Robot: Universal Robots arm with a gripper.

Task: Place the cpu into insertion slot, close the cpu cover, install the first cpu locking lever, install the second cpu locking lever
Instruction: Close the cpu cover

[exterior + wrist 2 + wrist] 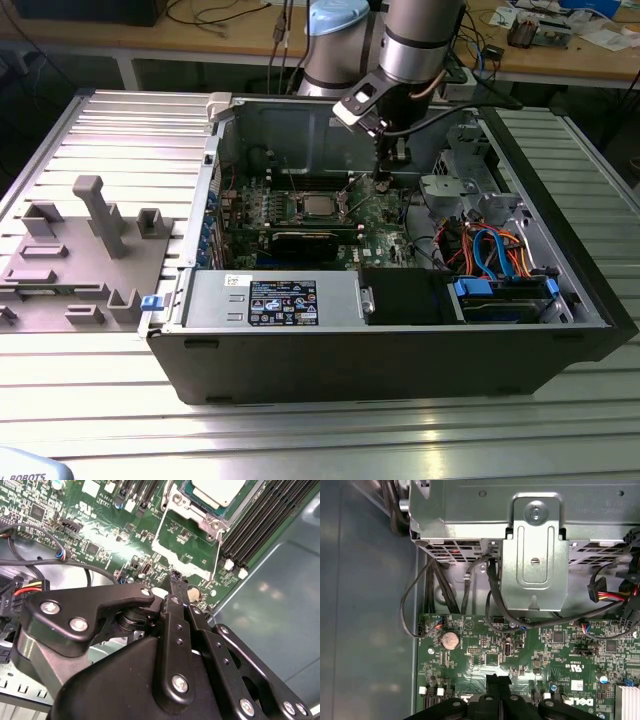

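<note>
One printed label (283, 302) marks the case (400, 360); jaws, pressed together, hang beside the cpu cover (170, 554).

Sticker (283, 302) on metal box (210, 298), txt too small to read.

The exterior view stands off the arm (420, 40), high and back from the ribbed worktop (330, 440). It looks steeply down into the open computer case (300, 350), so the whole interior is in frame. Both wrist views sit very near the green circuit board (100, 540) (545, 650) and look past the gripper (175, 577) (497, 680). The second wrist view looks along the gripper links toward the cpu (220, 490). The first wrist view faces the other way, toward a metal bracket (535, 555) on the case wall. Both wrist views share the coin cell (193, 594) (450, 640) on the board.
</note>
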